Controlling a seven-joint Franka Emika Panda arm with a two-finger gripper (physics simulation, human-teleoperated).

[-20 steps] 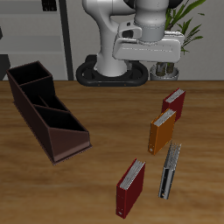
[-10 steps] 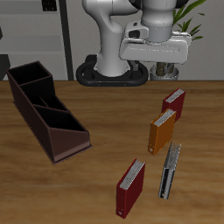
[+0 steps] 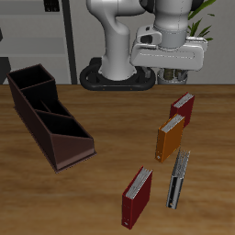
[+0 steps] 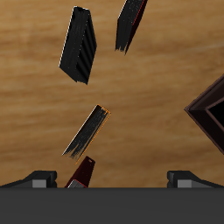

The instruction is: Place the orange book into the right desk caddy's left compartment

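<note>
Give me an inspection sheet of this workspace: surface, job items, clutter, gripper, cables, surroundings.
Surface: wooden table, no spills seen.
Job items: orange book upright, untouched, between the other books; right desk caddy apart from the books, its sections look empty.
Clutter: two dark red books, one behind the orange one, one nearer the front edge; grey-black book beside that one.
Gripper: gripper raised behind the books, holding nothing; fingers spread apart in the wrist view.
Cables: nothing seen.
Surroundings: potted plant and grey shelving behind the table.
</note>
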